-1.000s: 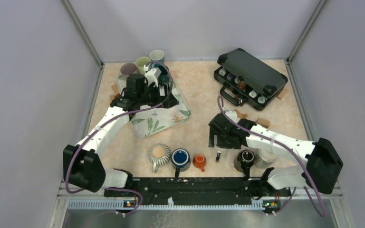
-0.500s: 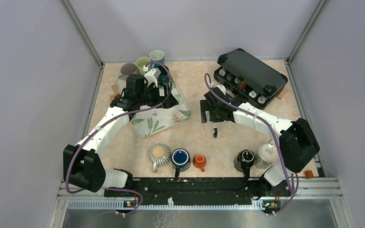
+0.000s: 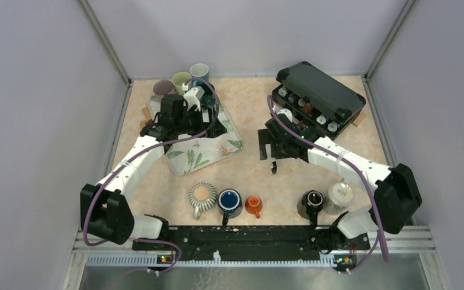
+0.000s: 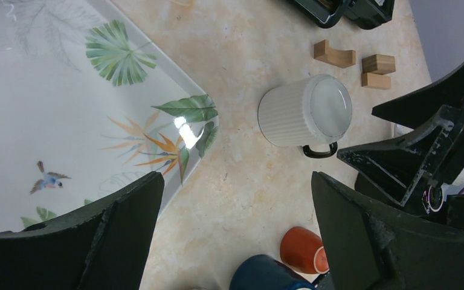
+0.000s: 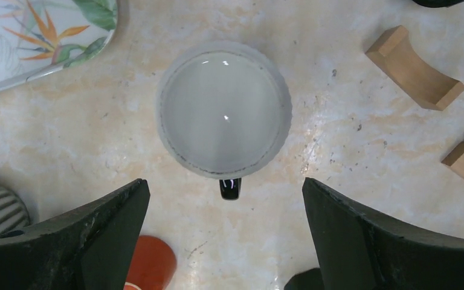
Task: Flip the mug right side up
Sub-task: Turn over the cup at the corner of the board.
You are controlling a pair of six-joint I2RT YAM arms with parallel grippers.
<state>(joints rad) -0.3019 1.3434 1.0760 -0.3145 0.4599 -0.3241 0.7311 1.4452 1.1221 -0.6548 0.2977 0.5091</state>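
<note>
Movement first: your right hand (image 5: 224,187) has swung out from the near row of cups (image 3: 230,201) and now hovers, fingers spread wide, straight above the white ribbed mug (image 5: 225,109). That mug stands mouth-down on the desk (image 5: 338,145), ungripped, so you look lined up to descend. Your left hand (image 4: 237,178) hangs open over the leaf-print tray (image 4: 48,109). The desk is marbled peach, and plain grey walls (image 3: 42,90) enclose it.

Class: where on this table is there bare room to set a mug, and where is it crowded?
Bare tabletop: at the far side between the tray and the black case; at the front between the orange cup and the black mug. Crowded: the mugs clustered far left.
</note>
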